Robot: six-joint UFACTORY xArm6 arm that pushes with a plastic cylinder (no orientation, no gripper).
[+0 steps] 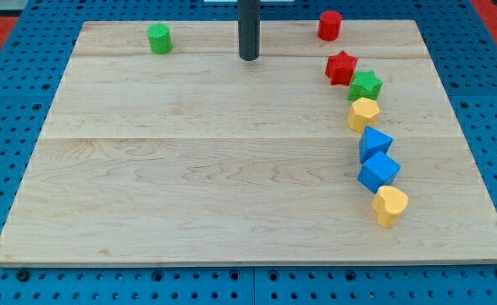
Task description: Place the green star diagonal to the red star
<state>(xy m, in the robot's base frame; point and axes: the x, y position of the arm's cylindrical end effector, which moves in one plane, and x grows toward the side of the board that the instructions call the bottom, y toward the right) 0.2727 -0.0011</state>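
The red star (341,67) lies on the wooden board (189,169) at the view's upper right. The green star (366,85) touches it on its lower right side. My tip (248,58) rests on the board near the view's top centre, well to the left of both stars and touching no block.
A red cylinder (329,25) stands above the stars. A green cylinder (158,39) is at the top left. Below the green star run a yellow hexagon-like block (363,113), two blue blocks (374,143) (378,172) and a yellow heart (389,206).
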